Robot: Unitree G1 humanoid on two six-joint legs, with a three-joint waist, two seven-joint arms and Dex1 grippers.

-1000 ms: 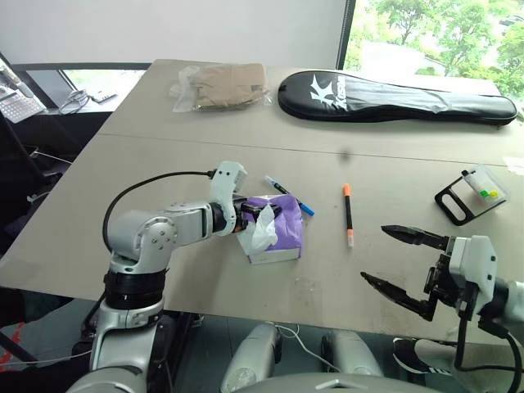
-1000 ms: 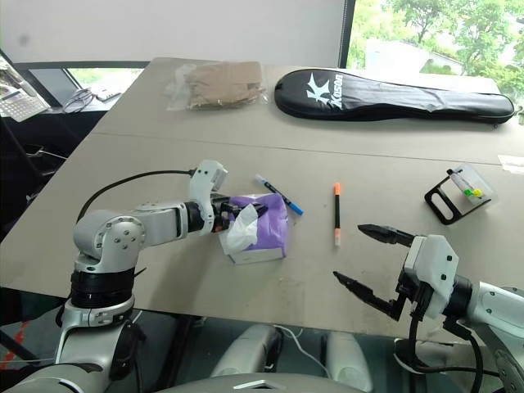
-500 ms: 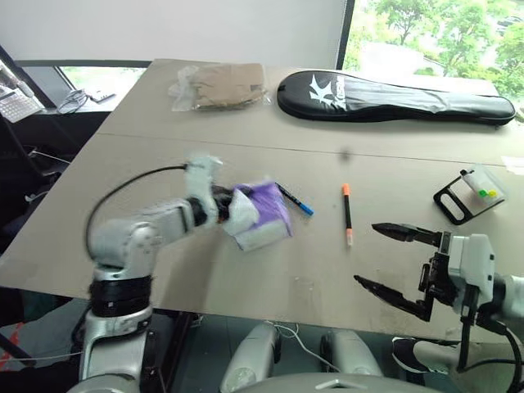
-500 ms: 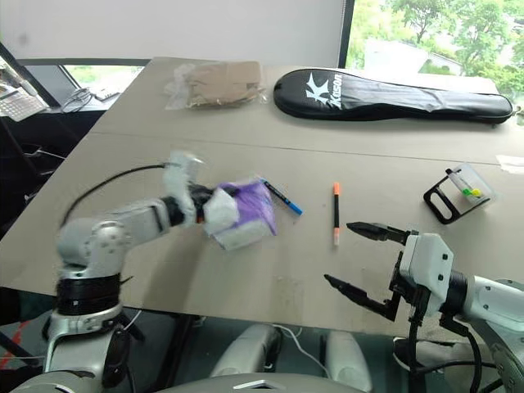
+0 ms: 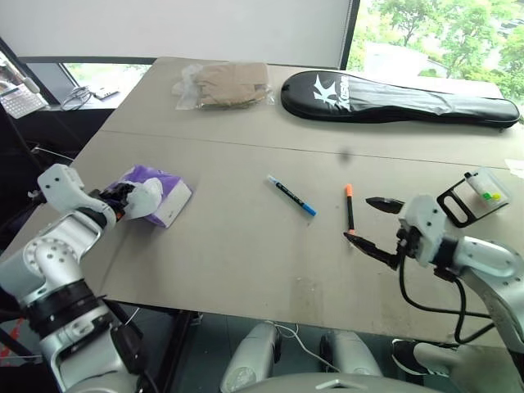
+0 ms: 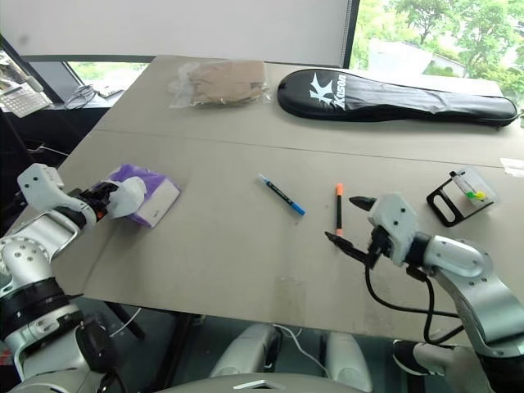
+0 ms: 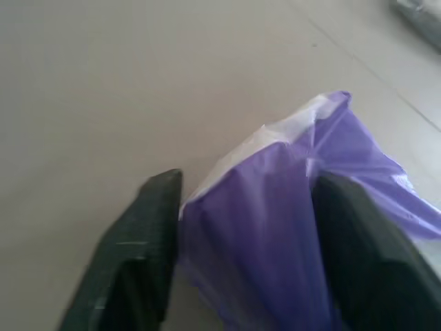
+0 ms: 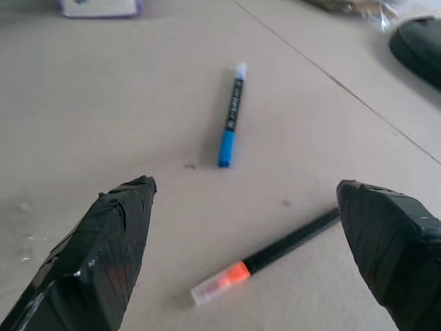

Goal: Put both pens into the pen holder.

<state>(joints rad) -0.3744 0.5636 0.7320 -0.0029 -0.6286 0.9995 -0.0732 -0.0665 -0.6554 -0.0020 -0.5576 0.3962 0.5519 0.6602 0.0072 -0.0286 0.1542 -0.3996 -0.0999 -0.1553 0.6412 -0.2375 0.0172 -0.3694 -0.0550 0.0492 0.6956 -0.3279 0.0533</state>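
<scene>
While the orange-capped pen [image 5: 349, 210] lies on the desk [image 5: 246, 262], long axis running away from the robot, the spread, empty right claw [image 5: 374, 222] hovers just beside it, far nearer than the left. Beyond lie the blue-capped pen [image 5: 290, 195] and pen holder [image 5: 473, 194]; the left claw [image 7: 255, 234] straddles the purple tissue box [image 5: 151, 194].

From the head I look forward and down over the table [image 5: 246, 262], both eyes sharing nearly the same scene. My left wrist camera sits close against the purple tissue box [image 7: 296, 227] near the table's left edge. My right wrist camera looks low across the table.
</scene>
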